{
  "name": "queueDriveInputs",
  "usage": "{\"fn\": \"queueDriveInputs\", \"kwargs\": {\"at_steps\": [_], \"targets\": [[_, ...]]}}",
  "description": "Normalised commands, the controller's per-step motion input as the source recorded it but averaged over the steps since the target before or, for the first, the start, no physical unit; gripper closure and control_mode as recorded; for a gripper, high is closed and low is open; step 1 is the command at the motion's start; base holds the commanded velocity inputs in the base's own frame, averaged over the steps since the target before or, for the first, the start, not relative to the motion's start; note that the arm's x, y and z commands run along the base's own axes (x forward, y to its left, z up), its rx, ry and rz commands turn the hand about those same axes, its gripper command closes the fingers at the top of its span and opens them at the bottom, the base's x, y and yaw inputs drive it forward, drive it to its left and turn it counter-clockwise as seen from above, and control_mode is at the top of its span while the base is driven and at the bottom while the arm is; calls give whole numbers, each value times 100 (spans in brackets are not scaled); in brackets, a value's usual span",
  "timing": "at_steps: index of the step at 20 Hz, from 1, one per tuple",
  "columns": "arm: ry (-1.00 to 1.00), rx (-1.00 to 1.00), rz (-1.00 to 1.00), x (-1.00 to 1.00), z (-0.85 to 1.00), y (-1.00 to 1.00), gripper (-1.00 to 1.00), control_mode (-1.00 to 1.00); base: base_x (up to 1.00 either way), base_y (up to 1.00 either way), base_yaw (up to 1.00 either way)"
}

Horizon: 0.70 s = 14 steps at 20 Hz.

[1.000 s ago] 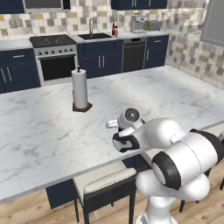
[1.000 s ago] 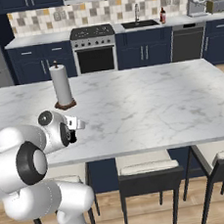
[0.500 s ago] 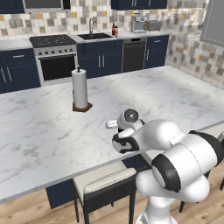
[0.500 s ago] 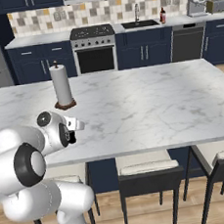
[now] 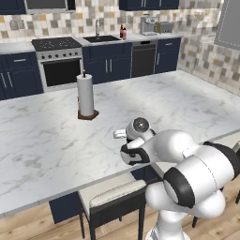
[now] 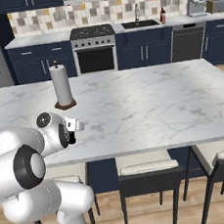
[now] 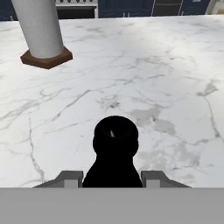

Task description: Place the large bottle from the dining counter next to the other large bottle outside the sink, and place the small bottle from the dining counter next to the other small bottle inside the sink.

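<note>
One dark bottle (image 7: 115,151) sat between the gripper (image 7: 112,178) tips in the hand view, seen top-on, cap toward the camera; the pincer was closed on it, just above the marble dining counter (image 7: 166,78). Which size it was could not be told. The paper towel holder (image 7: 43,33) stood ahead and to the left of the pincer; the sink (image 6: 138,24) lay far beyond, across the kitchen, with a bottle (image 6: 162,15) beside it. Judgement: keep the grip firm and the bottle upright, lift clear, swing wide of the holder.
</note>
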Motion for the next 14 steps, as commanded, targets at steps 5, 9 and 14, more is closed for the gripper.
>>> {"fn": "queueDriveInputs", "kwargs": {"at_steps": [5, 9, 14], "targets": [[0, 0, 0, 0, 0, 0, 100, 100, -46, 0, 0], [0, 0, 0, 0, 0, 0, 100, 100, -63, 0, 0], [0, 0, 0, 0, 0, 0, 100, 100, -19, -4, 0]]}}
